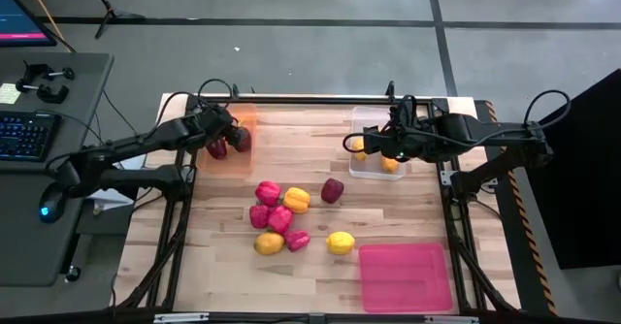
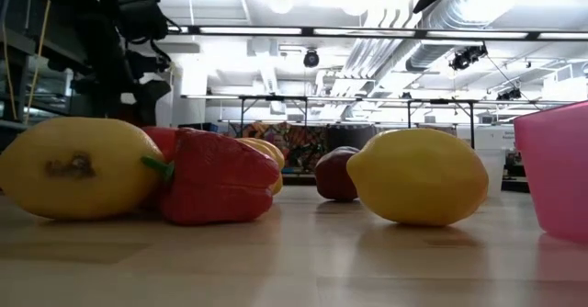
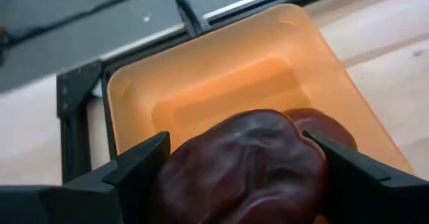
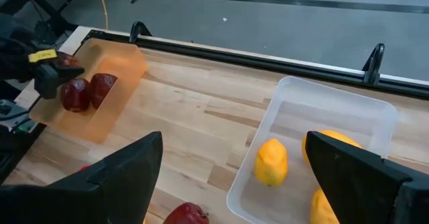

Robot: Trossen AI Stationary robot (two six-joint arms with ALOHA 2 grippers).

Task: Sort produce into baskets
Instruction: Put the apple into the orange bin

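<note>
My left gripper [image 1: 225, 142] is opening around a dark maroon pepper [image 3: 244, 163] over the translucent orange basket [image 3: 221, 76] at the table's far left. A second maroon piece [image 4: 103, 88] lies in that basket beside it. My right gripper [image 4: 234, 184] hangs open over the clear basket [image 4: 348, 113] at the far right, with nothing between its fingers. Three yellow fruits [image 4: 271, 161] lie in the clear basket. Loose produce [image 1: 281, 212] rests on the boards mid-table: red peppers, a yellow-orange pepper, a maroon piece [image 1: 332, 190] and a lemon [image 1: 340, 243]. My left gripper's two fingers are opening on two opposite sides [image 3: 175, 174] of the maroon pepper. The fingers slant downward toward the table's far edge, coming from the left. The pepper sits over the orange basket's near part. The pepper itself hides whether it touches the basket's floor.
The pink basket [image 1: 406, 275] stands at the near right corner. A black metal frame rail [image 4: 268, 56] runs along the far edge behind both baskets. Bare boards lie between the orange and clear baskets [image 1: 301, 135]. A desk with a keyboard [image 1: 24, 135] stands left of the table.
</note>
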